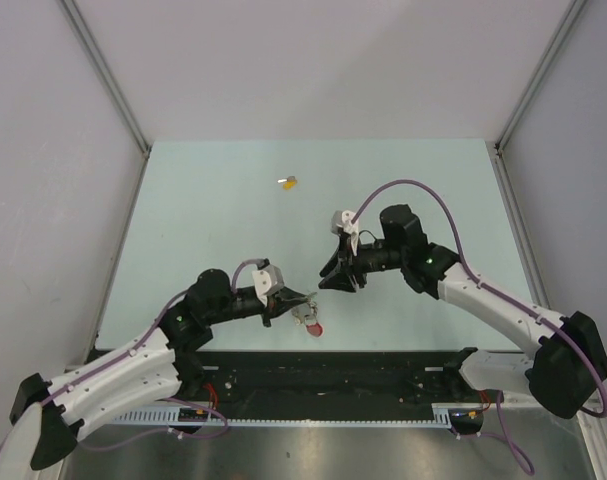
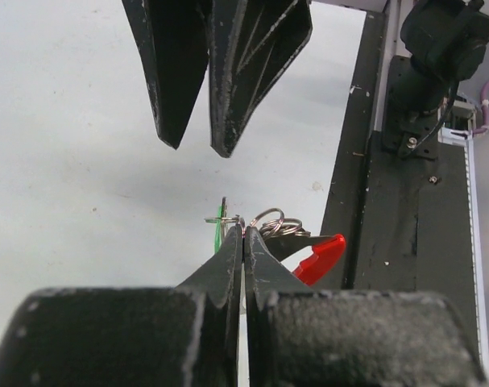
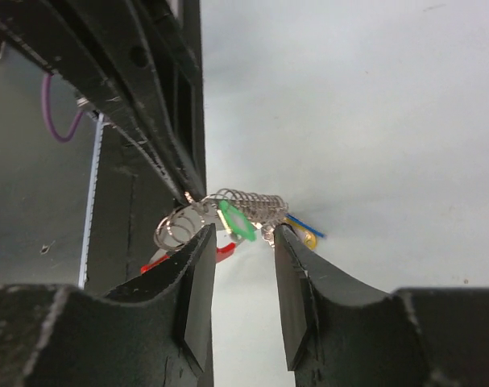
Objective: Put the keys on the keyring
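One table, with plenty of open room across the far half. Two grippers meet by the near edge, centre. Left gripper is pinched tight on the one keyring. Right gripper has its fingers apart, right up against it. Keys: green, yellow and blue at the rings, another yellow key alone, far out.

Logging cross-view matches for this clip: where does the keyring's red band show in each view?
Top external: the red band sits low centre, just below the left gripper.
Left wrist: band low, right of centre, beside the shut jaws.
Right wrist: band low, left of centre, partly behind a jaw.
Shared landmark: the left gripper, clamping the wire rings by it.
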{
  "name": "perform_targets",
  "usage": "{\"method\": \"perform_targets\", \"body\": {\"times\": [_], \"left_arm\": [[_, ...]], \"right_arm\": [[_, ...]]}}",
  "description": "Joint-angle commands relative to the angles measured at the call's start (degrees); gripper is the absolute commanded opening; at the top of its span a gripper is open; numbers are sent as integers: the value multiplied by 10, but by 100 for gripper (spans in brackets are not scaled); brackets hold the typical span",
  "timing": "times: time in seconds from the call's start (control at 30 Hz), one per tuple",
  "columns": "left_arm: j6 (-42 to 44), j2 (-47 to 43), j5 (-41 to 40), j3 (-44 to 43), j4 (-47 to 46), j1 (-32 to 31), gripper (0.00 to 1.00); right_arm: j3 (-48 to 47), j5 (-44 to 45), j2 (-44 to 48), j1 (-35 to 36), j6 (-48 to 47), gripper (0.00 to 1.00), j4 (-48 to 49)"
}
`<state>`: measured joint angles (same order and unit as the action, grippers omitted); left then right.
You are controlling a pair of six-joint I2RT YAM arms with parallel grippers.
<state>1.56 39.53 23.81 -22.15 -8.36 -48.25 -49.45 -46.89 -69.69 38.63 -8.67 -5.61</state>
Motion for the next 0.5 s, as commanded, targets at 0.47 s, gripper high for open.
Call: {"method": "perform_targets", "body": {"times": [0.47], "left_arm": [[137,66,222,-107,77,55,0]], "right_arm": [[17,-140,-7,8,-74,50,48]]}}
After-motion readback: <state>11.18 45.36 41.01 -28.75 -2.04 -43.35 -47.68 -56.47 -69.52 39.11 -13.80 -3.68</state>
